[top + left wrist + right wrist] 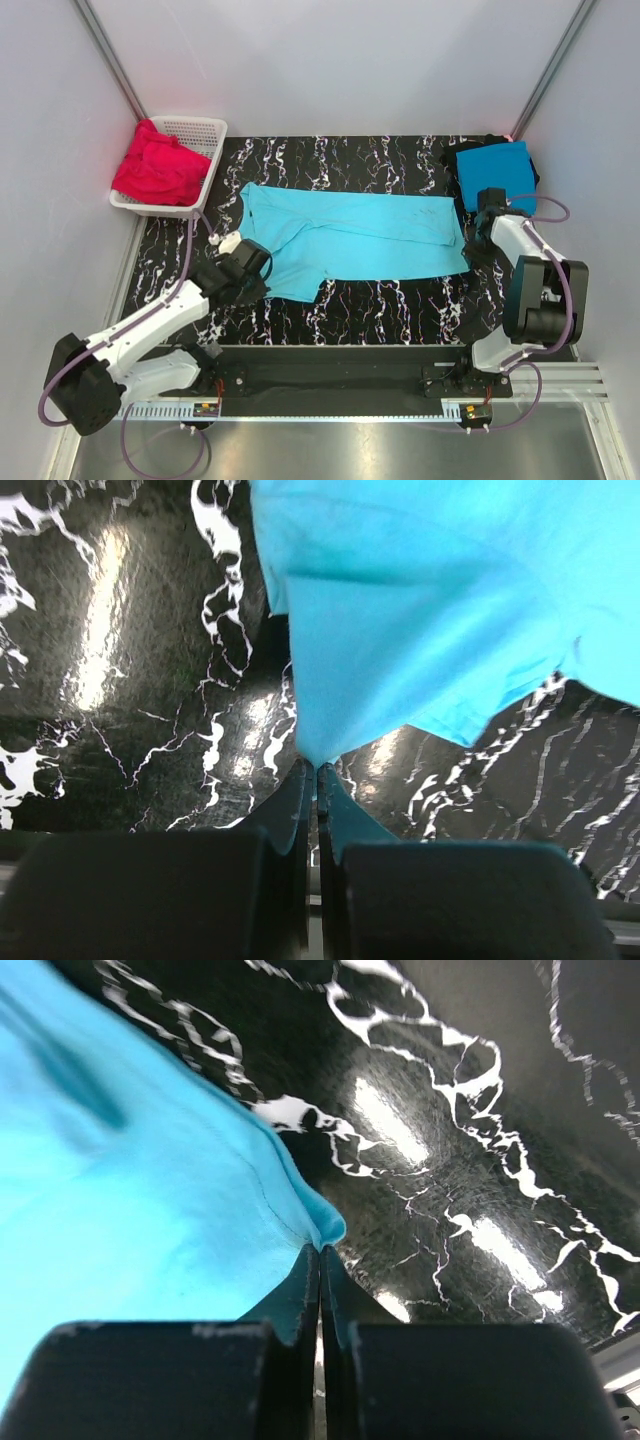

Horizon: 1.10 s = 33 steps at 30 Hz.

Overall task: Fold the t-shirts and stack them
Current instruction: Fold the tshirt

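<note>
Left gripper is fully closed. Its jaws pinch a corner of the light turquoise t-shirt at the garment's near-left edge, and the left wrist view shows the fabric drawn to a point between them. Right gripper is likewise fully closed, with a small rolled hem corner of the same shirt caught at the jaw tips, at the garment's right end. Both grips are on this one shirt, and neither gripper touches any other item.

The turquoise t-shirt lies spread lengthwise across the middle of the desk, neck end to the left and hem end to the right. It is mostly flat and has not yet been reduced to a compact fold. Judged from this, the fold of this shirt is at an early stage.

At the far right corner, the deeper blue t-shirt lies as a folded rectangle on top of the black t-shirt, whose edges show around it. These two appear finished and stacked.

At the far left, the white basket holds the red t-shirts, crumpled and unfolded, with fabric hanging over the rim. Their number cannot be determined.

Outstanding work: complete the turquoise fold, place it on the stack, then process the red shirts.
</note>
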### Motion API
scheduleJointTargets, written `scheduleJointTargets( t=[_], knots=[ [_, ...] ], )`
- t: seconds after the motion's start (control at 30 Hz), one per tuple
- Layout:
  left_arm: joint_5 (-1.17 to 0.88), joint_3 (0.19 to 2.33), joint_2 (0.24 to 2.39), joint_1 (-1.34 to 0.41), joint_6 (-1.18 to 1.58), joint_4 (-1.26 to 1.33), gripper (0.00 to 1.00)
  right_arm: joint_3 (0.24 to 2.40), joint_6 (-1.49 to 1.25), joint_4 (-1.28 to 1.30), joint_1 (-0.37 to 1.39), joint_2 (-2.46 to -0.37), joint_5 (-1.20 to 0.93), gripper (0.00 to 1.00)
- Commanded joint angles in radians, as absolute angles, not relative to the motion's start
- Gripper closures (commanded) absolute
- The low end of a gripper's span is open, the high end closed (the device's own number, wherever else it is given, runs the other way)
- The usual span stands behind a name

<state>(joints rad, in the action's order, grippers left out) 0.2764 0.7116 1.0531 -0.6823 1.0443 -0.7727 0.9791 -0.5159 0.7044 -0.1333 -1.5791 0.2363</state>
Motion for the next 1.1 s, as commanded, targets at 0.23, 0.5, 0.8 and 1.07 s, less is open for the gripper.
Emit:
scheduleJointTargets(
  t=[0.23, 0.5, 0.8, 1.07],
  knots=[
    [0.397, 0.908, 1.132, -0.673, 0.988, -0.782, 1.00, 1.132, -0.489, 0.758, -0.138, -1.505, 0.227, 1.00],
    [0.416, 1.041, 1.279, -0.617, 0.939, -0.750, 1.00, 1.224, -0.477, 0.744, -0.138, -1.594, 0.206, 1.00],
    [0.399, 1.196, 1.451, -0.491, 0.868, -0.703, 1.00, 1.322, -0.469, 0.689, -0.137, -1.750, 0.167, 1.00],
    [0.347, 1.429, 1.676, -0.370, 0.796, -0.680, 1.00, 1.484, -0.450, 0.658, -0.135, -1.900, 0.144, 1.00]
  ],
)
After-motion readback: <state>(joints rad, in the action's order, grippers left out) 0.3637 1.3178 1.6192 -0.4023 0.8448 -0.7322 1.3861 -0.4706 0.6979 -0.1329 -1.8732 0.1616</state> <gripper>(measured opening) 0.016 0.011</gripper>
